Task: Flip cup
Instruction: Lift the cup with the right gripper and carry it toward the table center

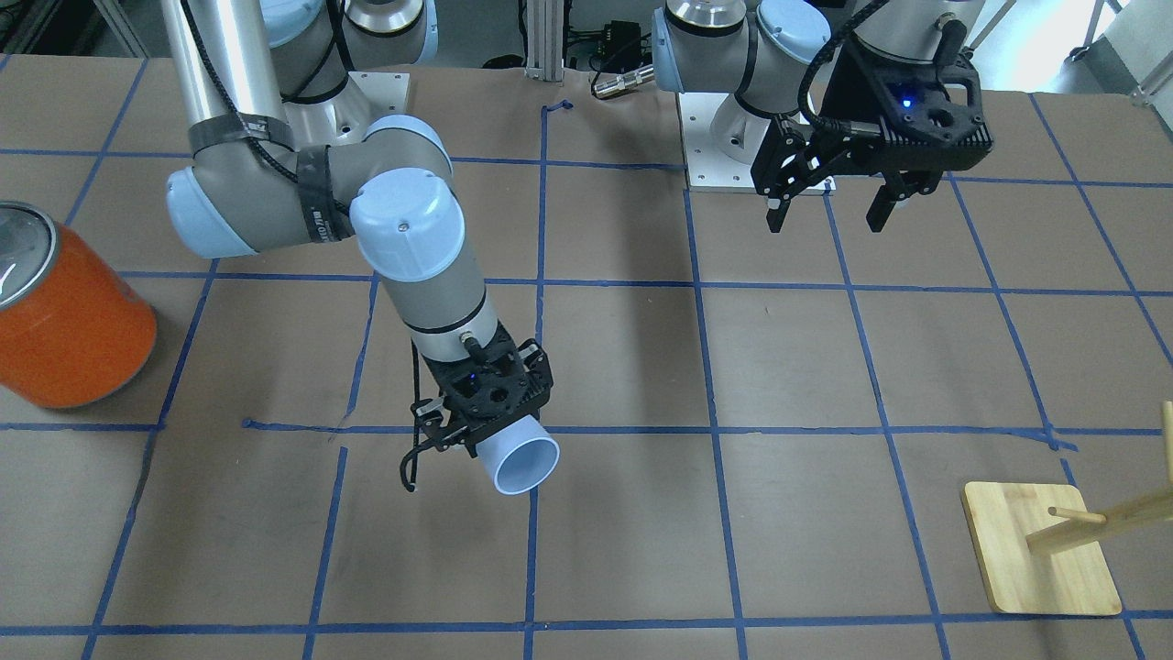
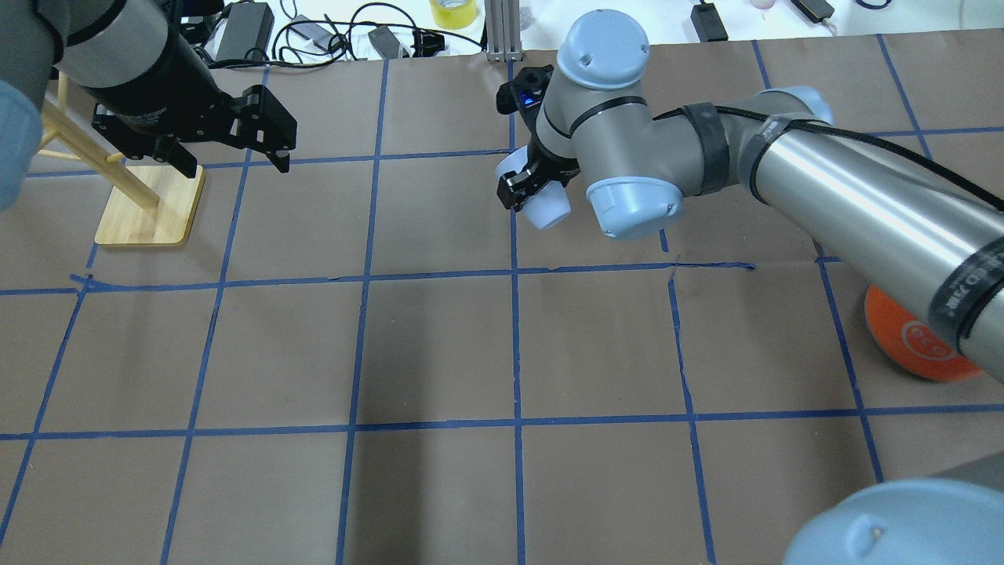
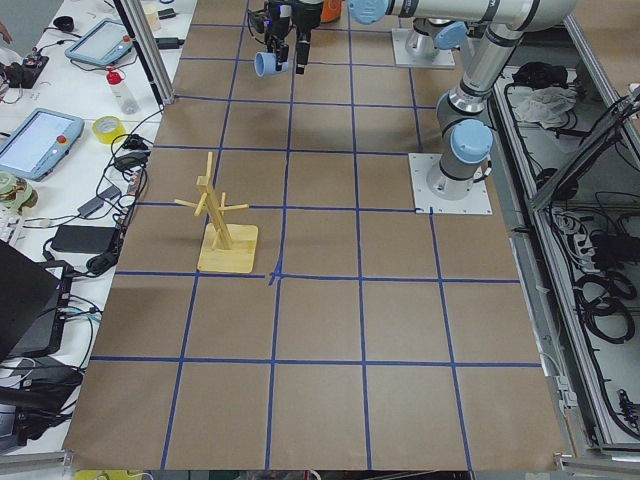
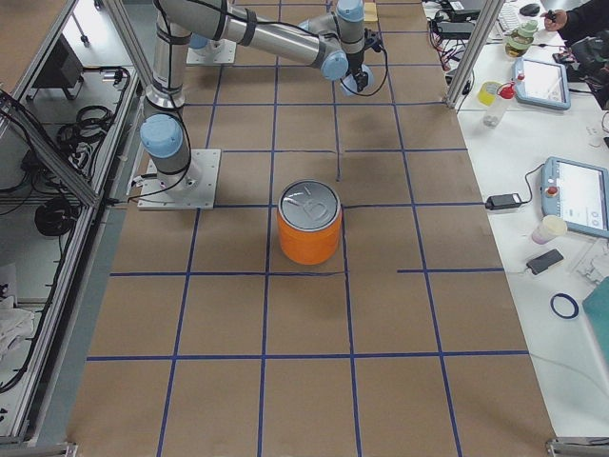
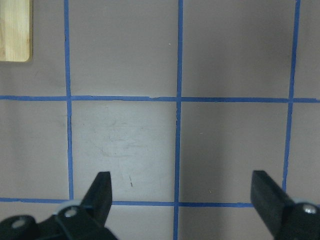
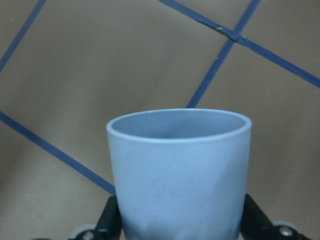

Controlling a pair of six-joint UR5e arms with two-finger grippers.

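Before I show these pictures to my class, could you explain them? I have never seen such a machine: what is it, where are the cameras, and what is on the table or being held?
This is a robot with two arms mounted at a table covered in brown paper with blue tape lines. Four fixed cameras watch it: one from across the table, one from behind over its shoulders, and one from each end. Two more sit on the wrists, looking out past the fingers. The right gripper is shut on a small pale blue cup, which is tipped so its mouth faces sideways, apparently clear of the table. The left gripper hangs open and empty. A large orange can and a wooden peg stand are standing on the table.
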